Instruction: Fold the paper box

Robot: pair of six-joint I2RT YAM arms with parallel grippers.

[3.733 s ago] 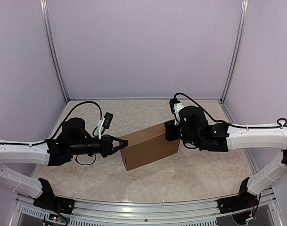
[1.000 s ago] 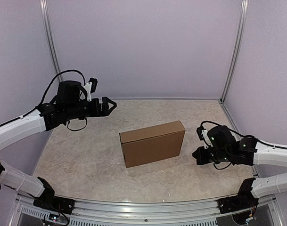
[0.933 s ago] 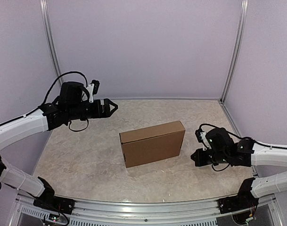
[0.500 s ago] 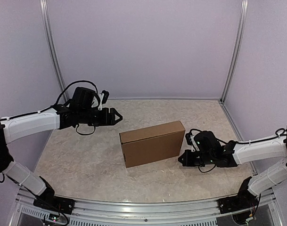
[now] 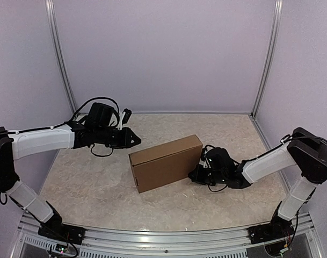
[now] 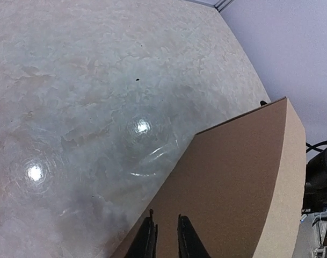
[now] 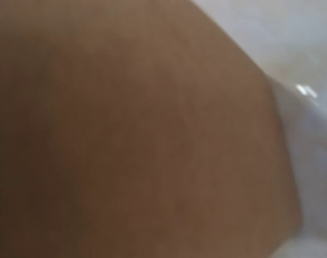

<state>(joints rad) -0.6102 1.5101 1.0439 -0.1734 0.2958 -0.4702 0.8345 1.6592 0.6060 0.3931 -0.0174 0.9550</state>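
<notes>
The paper box [image 5: 163, 162] is a closed brown cardboard box standing on its long narrow side on the marbled table, slightly skewed. My left gripper [image 5: 135, 141] hovers by its back-left top corner. In the left wrist view its fingertips [image 6: 147, 239] stand a narrow gap apart above the box's top [image 6: 244, 183], with nothing between them. My right gripper [image 5: 194, 173] is low and pressed against the box's right end. The right wrist view shows only blurred cardboard [image 7: 131, 134], so its fingers are hidden.
The marbled table top [image 5: 222, 134] is enclosed by pale walls with metal corner posts [image 5: 264, 59]. A metal rail [image 5: 163, 234] runs along the near edge. The right arm's cable [image 5: 217, 185] loops beside the box.
My right gripper has swept left into the box's right end, and the box has slid left and turned a little. My left gripper has moved towards the box's back-left corner.
</notes>
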